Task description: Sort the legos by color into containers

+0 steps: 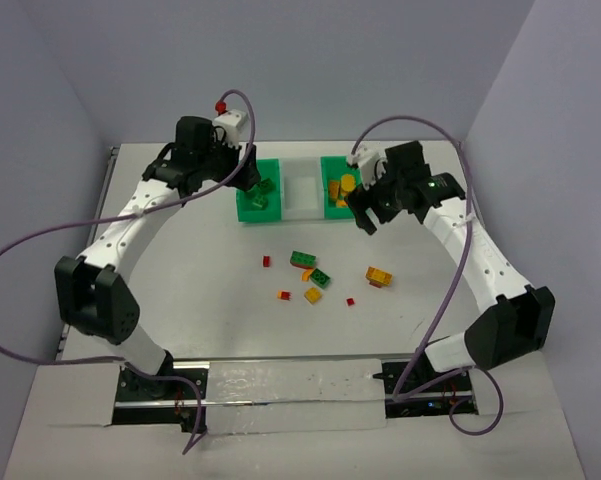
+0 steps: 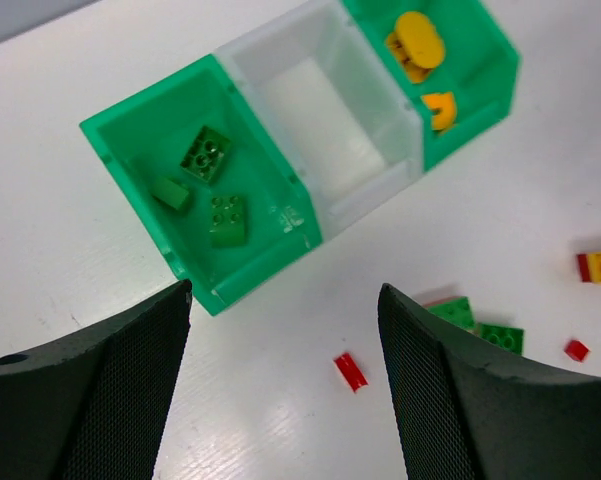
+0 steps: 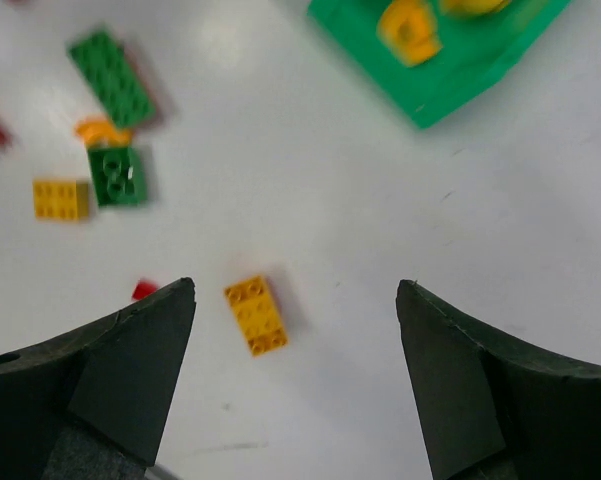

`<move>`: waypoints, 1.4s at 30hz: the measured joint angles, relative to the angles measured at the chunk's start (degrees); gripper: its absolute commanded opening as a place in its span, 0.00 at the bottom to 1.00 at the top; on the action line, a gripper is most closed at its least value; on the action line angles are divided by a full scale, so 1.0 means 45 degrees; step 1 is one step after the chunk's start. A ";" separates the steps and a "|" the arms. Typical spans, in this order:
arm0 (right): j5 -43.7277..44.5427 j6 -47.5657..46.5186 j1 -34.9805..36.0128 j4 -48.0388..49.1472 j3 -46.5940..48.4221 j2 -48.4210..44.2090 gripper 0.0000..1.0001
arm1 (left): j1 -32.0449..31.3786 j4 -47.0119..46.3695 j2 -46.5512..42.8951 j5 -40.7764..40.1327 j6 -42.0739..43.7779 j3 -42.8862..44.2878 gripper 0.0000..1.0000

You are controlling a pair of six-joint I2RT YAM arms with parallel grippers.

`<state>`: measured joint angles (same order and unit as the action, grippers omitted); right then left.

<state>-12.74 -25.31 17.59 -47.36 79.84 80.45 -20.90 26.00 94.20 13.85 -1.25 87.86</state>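
Three joined containers (image 1: 283,190) are sitting at the upper centre of the top view: left green bin (image 1: 248,213), white bin (image 1: 302,212), right green bin (image 1: 335,213). Loose legos (image 1: 320,278) are lying on the table (image 1: 200,300) below them, at mid-frame. The left gripper (image 1: 250,172) is hanging over the left green bin. The right gripper (image 1: 366,218) is hanging just beside the right green bin's lower right corner. A yellow brick (image 1: 380,276) is lying at the right edge of the scatter, nearer the right arm than the left.

Left wrist view: the left gripper (image 2: 285,295) is standing spread wide and carrying nothing. Three green pieces (image 2: 212,155) are resting in the left green bin, the white bin is showing nothing inside, and yellow and orange pieces (image 2: 418,40) are filling the right green bin. A red bit (image 2: 351,371) is lying in the gap between the fingers, toward the right of the frame.

Right wrist view: the right gripper (image 3: 295,290) is likewise spread wide and empty. The yellow brick is lying inside the gap, closer to the finger at the frame's left, its long axis running from upper left to lower right, oblique to the closing line. A small wrist turn is probably going to be needed before closing. Green bricks (image 3: 111,78) are lying at the upper left, and the right green bin is showing at the upper right.

No brand, label or writing is reading legibly anywhere.
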 measured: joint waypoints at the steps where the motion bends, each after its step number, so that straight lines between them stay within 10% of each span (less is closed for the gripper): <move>1: -0.0033 -0.0274 0.0072 -0.0349 -0.0525 0.0021 0.88 | 0.0004 0.0003 -0.0460 0.0228 0.0010 -0.0287 0.81; 20: 0.2088 -0.2023 0.1428 -0.1937 -0.3269 0.3583 0.84 | -0.0001 0.0192 -0.2028 0.1747 0.0052 -0.2376 0.81; 35: 0.2746 -0.2447 0.1428 -0.1832 -0.3209 0.4159 0.02 | -0.0001 0.0179 -0.2028 0.1858 0.0052 -0.2633 0.82; 42: 0.0735 -0.2385 0.1351 -0.2986 -0.1193 0.4147 0.00 | 0.0000 0.0107 -0.2587 0.3822 0.0396 -0.3366 0.99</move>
<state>-9.43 -36.05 23.66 -60.79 74.47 99.11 -20.90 26.49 82.56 31.05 0.53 72.71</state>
